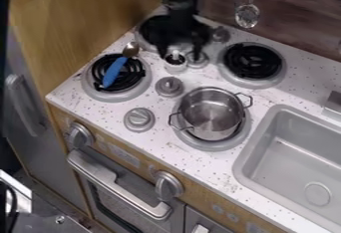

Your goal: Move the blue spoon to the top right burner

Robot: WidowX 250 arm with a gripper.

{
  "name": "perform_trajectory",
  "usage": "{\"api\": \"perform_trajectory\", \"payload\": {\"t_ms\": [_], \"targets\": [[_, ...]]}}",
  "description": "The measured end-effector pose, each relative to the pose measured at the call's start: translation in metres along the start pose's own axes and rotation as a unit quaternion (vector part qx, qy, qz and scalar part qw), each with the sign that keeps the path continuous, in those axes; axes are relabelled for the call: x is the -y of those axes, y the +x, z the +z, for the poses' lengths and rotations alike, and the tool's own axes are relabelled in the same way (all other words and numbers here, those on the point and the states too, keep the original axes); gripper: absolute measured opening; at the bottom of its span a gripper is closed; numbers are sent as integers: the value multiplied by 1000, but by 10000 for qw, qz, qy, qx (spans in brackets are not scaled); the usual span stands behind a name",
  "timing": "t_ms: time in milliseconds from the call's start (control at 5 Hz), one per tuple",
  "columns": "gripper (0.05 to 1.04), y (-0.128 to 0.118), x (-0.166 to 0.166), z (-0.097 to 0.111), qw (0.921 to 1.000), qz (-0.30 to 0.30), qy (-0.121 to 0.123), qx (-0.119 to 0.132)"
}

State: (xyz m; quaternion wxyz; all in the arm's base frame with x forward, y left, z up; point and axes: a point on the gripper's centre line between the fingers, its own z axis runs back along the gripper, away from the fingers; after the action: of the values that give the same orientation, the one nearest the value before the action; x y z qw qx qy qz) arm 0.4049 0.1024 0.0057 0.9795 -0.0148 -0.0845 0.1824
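Blue-handled metal spoon lies across a black-coiled left burner, to the upper left of the two-handled silver metal pot. The black two-finger gripper, above and left of the pot, has its fingers spread and does not hold the spoon. The black-coiled target burner sits up and right of the pot. Judged progress: none; grasping, carrying and placing remain.
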Motion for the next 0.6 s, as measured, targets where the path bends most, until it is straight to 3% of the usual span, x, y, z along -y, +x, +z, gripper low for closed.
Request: {"api": "perform_trajectory", "payload": {"t_ms": [400,600], "targets": [[999,37,-72,-7,9985,386,321,220],[999,27,-100,-18,9965,541,630,0]]}}
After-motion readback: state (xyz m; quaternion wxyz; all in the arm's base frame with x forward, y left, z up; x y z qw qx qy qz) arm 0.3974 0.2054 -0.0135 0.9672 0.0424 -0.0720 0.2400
